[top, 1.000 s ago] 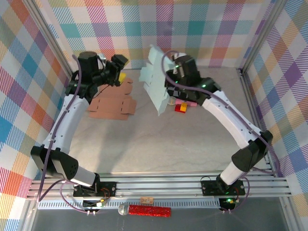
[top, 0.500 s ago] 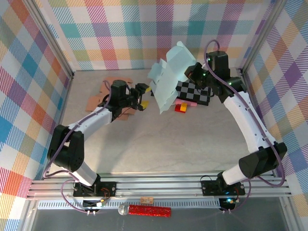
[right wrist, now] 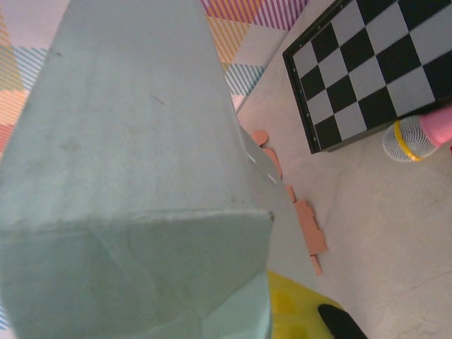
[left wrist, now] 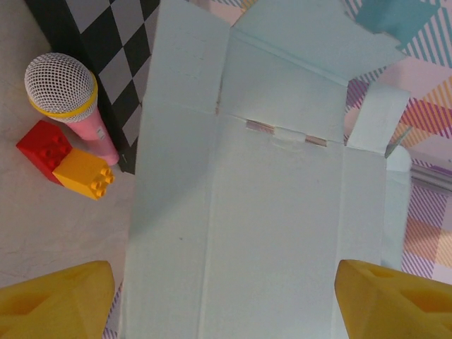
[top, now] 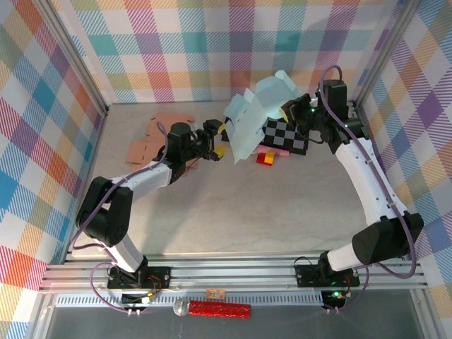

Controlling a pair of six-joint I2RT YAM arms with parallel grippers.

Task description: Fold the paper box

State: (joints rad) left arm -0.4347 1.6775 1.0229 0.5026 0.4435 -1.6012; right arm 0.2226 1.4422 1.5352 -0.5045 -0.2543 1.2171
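The left claw (top: 215, 138) is wide open and empty, its yellow fingers (left wrist: 60, 296) facing the pale blue paper box (top: 248, 121), which hangs above the far middle of the bench (top: 233, 212), pinched at its right side by the closed right claw (top: 288, 111). The thin card looks light, floppy and easy to crease, so a hold close to a fold line seems wise. The left wrist view shows its panels and creases; the top view shows which claw carries it.

No legible txt, labels or nos. on paper box (top: 247, 127) or elsewhere
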